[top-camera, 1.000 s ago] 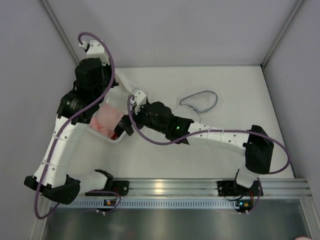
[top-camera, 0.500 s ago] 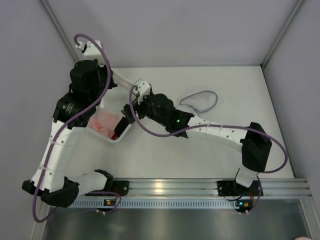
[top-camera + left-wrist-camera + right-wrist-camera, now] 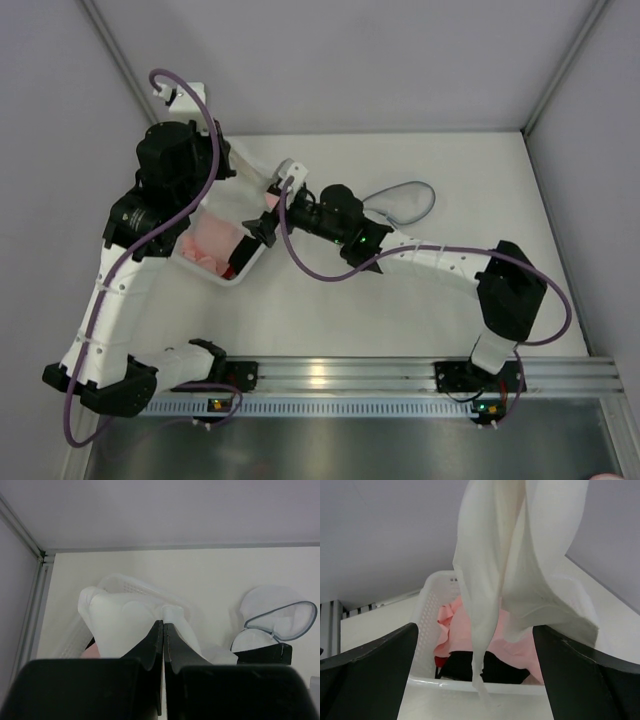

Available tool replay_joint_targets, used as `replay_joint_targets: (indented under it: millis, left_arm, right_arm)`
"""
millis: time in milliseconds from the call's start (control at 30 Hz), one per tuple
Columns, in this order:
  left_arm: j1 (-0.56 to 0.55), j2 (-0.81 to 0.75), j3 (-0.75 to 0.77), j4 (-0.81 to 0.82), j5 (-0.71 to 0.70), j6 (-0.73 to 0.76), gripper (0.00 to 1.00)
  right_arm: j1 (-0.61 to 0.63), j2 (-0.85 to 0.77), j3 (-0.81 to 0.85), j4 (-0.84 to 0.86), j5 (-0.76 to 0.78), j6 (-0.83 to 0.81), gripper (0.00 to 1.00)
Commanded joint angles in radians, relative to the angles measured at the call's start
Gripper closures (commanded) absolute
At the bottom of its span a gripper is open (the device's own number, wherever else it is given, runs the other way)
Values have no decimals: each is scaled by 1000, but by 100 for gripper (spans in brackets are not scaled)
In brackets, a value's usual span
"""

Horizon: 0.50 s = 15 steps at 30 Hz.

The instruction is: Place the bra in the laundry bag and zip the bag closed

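From above, my right gripper (image 3: 272, 205) has swung back alongside the bin (image 3: 236, 277); the laundry bag (image 3: 400, 203) lies beyond. Left wrist: my left gripper (image 3: 163, 630) is clenched on the bra (image 3: 120, 620), above the bin. Right wrist: jaws released wide, bra hanging between them.

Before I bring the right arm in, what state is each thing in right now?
left fingers: shut on the bra
right fingers: wide open, holding nothing
bra: hanging in the air from the left fingers
laundry bag: unzipped, lying open on the table
bin: upright, holding clothes
pink cloth: crumpled inside the bin
black-and-red item: inside the bin, partly under the pink cloth
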Motion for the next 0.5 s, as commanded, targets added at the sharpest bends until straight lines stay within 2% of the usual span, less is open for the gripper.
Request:
replay_joint_targets:
  millis: [0, 467]
  left_arm:
    - [-1, -21, -1, 29, 22, -1, 100]
    - [-3, -13, -11, 31, 49, -20, 100]
  right_arm:
    - [-51, -69, -22, 224, -172, 81, 1]
    - [-54, 48, 223, 151, -182, 114, 1]
